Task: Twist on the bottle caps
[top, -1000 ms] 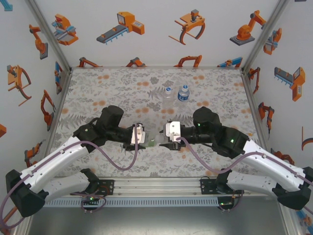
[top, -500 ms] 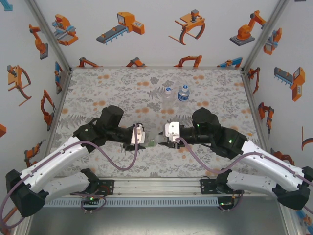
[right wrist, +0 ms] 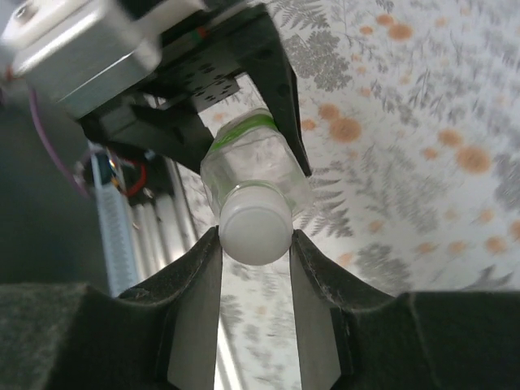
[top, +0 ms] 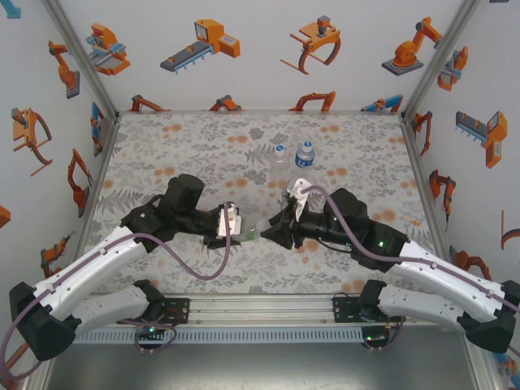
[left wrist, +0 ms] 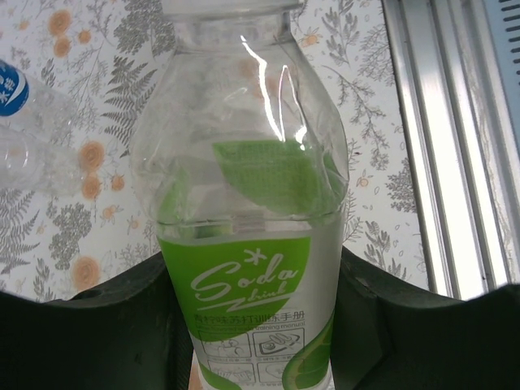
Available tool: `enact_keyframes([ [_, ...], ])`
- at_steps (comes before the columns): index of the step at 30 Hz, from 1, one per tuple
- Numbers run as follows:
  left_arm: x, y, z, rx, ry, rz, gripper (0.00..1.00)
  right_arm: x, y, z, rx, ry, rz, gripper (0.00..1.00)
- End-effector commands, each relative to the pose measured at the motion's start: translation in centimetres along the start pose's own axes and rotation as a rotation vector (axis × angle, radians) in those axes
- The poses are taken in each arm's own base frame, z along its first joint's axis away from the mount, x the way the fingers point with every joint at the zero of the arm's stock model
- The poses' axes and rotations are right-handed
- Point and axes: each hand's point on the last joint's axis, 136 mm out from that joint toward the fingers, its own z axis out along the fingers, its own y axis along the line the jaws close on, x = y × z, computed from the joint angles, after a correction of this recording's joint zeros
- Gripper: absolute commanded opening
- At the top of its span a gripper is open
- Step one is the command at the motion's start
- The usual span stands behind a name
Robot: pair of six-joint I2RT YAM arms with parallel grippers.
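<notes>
Work on the first of three bottles, not finished.
On the flowery mat (top: 162, 154), the left gripper (top: 242, 233) and the right gripper (right wrist: 254, 248) met in the front half. The left one was squeezed shut on the green bottle (left wrist: 248, 203). The clear bottle (top: 279, 154) and the blue-label bottle (top: 305, 154) stood side by side at the back, too small to see if they were capped. The right one pinched the white cap (right wrist: 253, 227) on the green bottle's neck. I think it was being twisted on, but I could not tell how tight it was.
</notes>
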Motion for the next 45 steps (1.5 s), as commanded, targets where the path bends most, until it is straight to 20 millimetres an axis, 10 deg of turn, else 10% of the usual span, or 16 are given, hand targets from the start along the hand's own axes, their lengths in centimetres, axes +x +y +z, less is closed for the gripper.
enact_keyframes([
  [1,-2.3,-0.4,-0.4,0.030,-0.079,0.050,0.00,-2.7,-3.8,-0.3,0.184,-0.205,0.485,0.00],
  [7,-2.2,0.0,-0.3,0.018,-0.074,0.037,0.00,-2.6,-3.5,0.5,0.167,-0.206,0.561,0.01],
  [19,-1.0,2.4,-0.4,-0.096,0.011,-0.035,0.00,-1.6,-4.7,0.7,0.229,-0.210,0.638,0.56],
  [35,-0.9,3.7,-0.7,-0.157,0.029,-0.069,0.02,-0.7,-5.1,2.0,0.247,-0.175,0.719,0.34],
  [42,-1.2,4.1,-1.1,-0.192,0.006,-0.074,0.62,-0.6,-5.8,2.0,0.300,-0.153,0.682,0.22],
  [43,-1.3,4.1,-1.3,-0.197,0.003,-0.073,0.97,-0.6,-6.0,2.0,0.320,-0.146,0.669,0.21],
  [45,-1.3,4.3,-1.5,-0.213,-0.003,-0.075,0.97,-0.5,-6.7,2.0,0.370,-0.128,0.633,0.18],
])
